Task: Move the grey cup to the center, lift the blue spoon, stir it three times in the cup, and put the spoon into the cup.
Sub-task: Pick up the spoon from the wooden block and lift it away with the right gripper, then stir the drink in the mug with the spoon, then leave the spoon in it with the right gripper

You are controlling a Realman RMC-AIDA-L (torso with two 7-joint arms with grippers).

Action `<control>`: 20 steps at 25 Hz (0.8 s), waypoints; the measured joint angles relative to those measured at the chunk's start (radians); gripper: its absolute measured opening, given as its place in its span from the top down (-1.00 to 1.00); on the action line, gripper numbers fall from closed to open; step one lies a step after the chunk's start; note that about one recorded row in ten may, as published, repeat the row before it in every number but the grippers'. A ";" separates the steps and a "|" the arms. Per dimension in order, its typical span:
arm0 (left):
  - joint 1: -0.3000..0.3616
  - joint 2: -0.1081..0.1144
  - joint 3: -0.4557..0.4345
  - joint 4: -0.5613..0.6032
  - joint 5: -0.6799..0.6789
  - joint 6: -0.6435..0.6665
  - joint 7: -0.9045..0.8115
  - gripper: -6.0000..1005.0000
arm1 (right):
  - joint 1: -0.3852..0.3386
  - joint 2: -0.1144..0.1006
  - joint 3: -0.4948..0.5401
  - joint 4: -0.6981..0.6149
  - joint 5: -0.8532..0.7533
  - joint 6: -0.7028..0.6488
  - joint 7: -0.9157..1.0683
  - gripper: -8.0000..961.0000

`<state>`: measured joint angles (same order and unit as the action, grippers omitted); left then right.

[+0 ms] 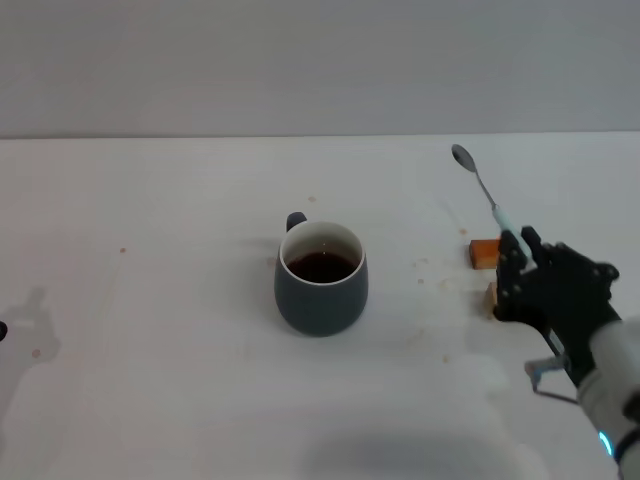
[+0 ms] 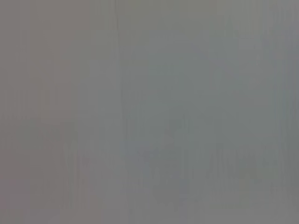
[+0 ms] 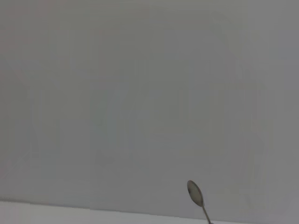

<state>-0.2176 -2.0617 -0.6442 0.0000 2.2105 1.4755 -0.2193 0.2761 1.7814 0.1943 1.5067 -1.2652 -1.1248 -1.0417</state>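
Blue spoon (image 1: 488, 198) in right pincer (image 1: 522, 250), above wooden blocks (image 1: 484, 255).

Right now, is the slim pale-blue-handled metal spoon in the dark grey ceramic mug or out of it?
Out. The right gripper holds the spoon aloft, right of the mug.

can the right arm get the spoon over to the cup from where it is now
Probably yes. The right tool holds the spoon by its handle, bowl pointing away, and the table between it and the cup looks bare. The two wooden blocks lie beside the tool, not across that path.
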 joint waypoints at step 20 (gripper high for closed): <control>0.000 0.002 0.000 0.000 0.000 -0.006 0.009 0.99 | -0.054 0.047 0.271 0.169 0.160 0.228 -0.485 0.73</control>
<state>-0.2177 -2.0601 -0.6443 0.0003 2.2105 1.4695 -0.2101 0.2218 1.8281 0.4649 1.6753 -1.1055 -0.8966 -1.5268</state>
